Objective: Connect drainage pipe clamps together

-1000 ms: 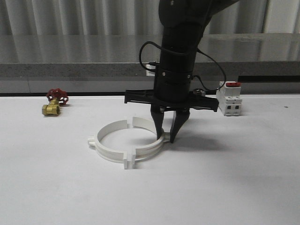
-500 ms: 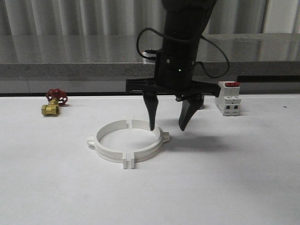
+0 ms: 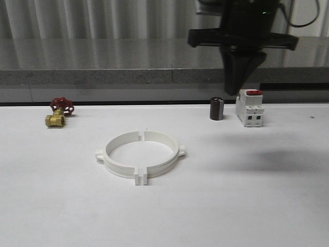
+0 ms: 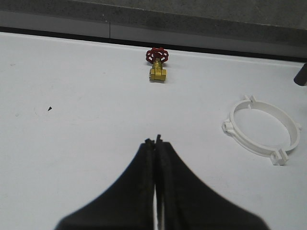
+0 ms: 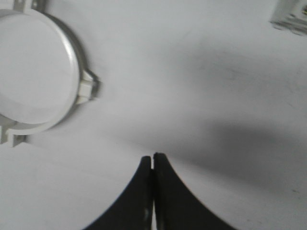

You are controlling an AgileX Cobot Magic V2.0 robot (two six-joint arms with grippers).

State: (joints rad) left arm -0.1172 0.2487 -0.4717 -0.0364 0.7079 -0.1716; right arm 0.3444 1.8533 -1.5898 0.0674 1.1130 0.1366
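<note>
White plastic, two half-rings: the drainage pipe clamps [image 3: 140, 155] lie flat on the table [image 3: 67, 206], a little left of centre and toward the near half. I see them set end to end as one full ring, with the flat tabs meeting at the far side and again at the near side, where a thin seam shows between each pair. A small lug sticks out on the left of the ring and another on the right. From my left wrist camera the ring [image 4: 261, 129] reads the same way, closed all round, nothing touching it. The right wrist camera catches part of it [image 5: 41, 72] with one lug on its rim.

My right gripper [image 3: 241, 82] hangs high over the far right of the table, well apart from the ring, its two fingers pressed together with nothing between them; the right wrist view [image 5: 153, 160] shows the tips meeting over bare table. My left gripper [image 4: 155, 143] is also closed on nothing, tips together above open white surface.

Beyond the ring, at far right, stands a white breaker [image 3: 250, 108] with a red switch, and just left of it a small dark cylinder [image 3: 216, 108]. At far left sits a brass valve [image 3: 58, 112] with a red handwheel. A grey ledge [image 3: 103, 77] runs along the far edge.
</note>
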